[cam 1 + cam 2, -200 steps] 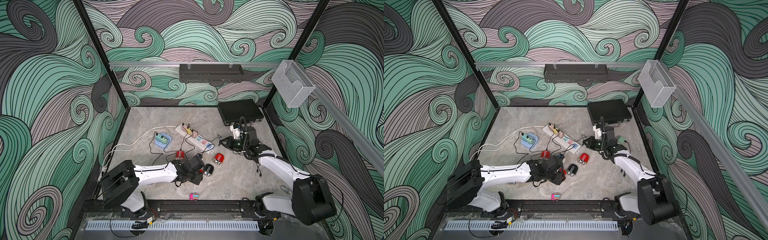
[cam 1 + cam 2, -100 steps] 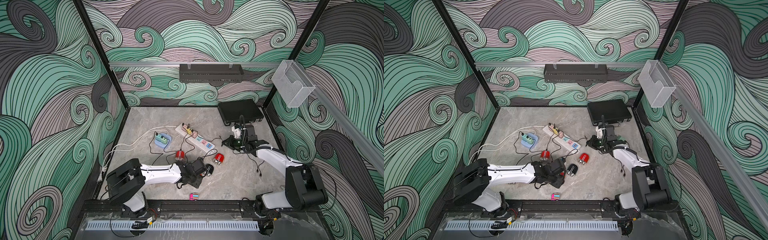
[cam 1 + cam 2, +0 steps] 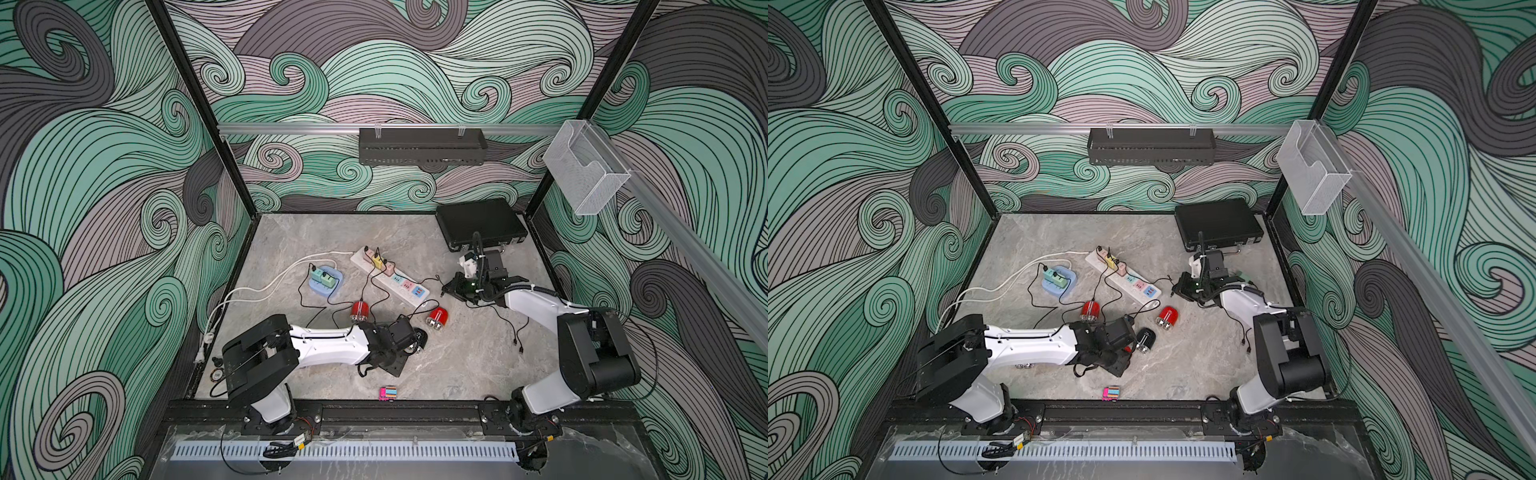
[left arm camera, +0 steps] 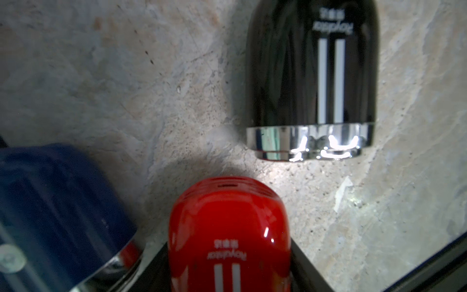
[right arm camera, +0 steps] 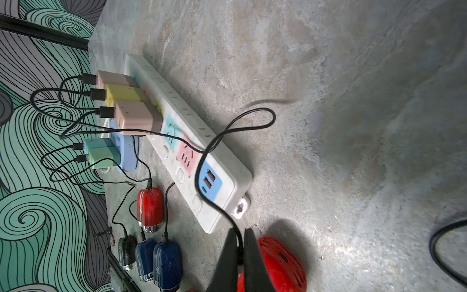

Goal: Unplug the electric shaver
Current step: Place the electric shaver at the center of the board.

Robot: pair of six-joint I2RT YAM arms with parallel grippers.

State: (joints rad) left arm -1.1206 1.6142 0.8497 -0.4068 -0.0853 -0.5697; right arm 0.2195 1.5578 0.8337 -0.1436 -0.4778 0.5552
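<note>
Red shaver lies on its side near the middle of the table, a little in from the near edge, mostly hidden under the left arm in both top views. Its long axis runs in line with the left gripper. Its rounded end, with an empty charging slot, points away from the wrist toward the silver head of a black shaver, which lies just ahead and apart from it. The gripper's fingers stand on either side of the red body; I cannot tell whether they press it or stand free. A blue shaver lies just beside it.

Closer to the near edge sits a small pink block, with bare marble around it and on toward the near right corner. Farther back, a second red shaver lies by the end of the white power strip, its slot empty too. Near it the right gripper is clenched on a thin black cable that loops across the strip. Loose cables trail toward the right edge. A black case fills the far right corner.
</note>
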